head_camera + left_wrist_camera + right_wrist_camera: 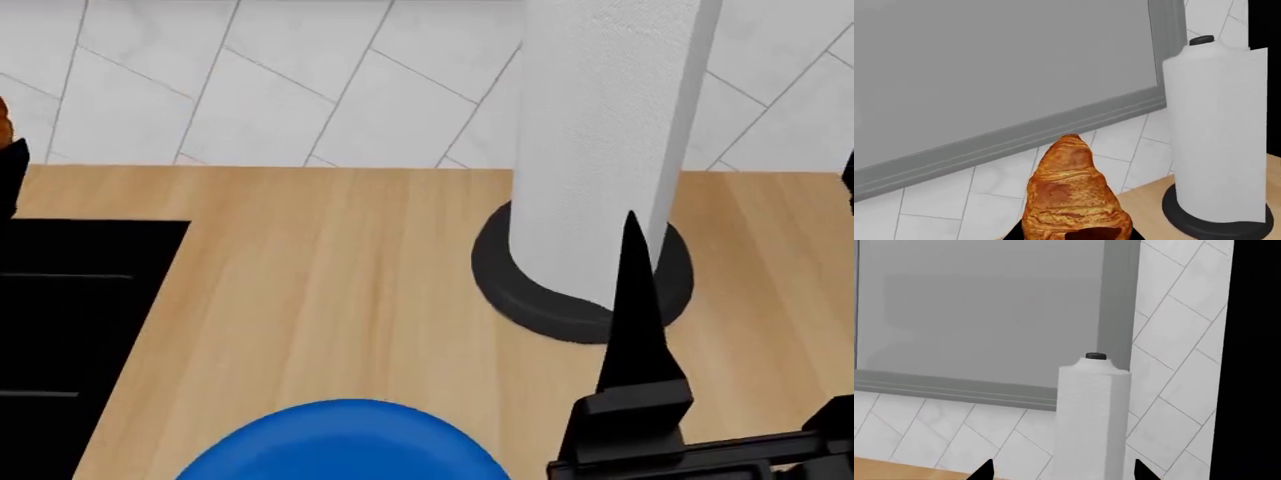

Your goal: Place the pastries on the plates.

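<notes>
- The croissant [1077, 195] is golden-brown, ridged and flaky, tapering to a point; it sits clamped in the left gripper [1077, 235], at 9 o'clock in the head view.
- The blue plate [344, 442] lies at 6 o'clock on the wooden counter [334, 300].
- The right gripper [1062, 471] is spread open and empty, facing the paper towel roll [1093, 420].

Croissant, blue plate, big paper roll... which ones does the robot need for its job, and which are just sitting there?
For the job:
- croissant, held in the left gripper
- blue plate, bare, at the counter's near edge

Just there:
- paper towel roll on its black base
- wooden counter
- grey window frame
- right gripper, open and holding nothing
</notes>
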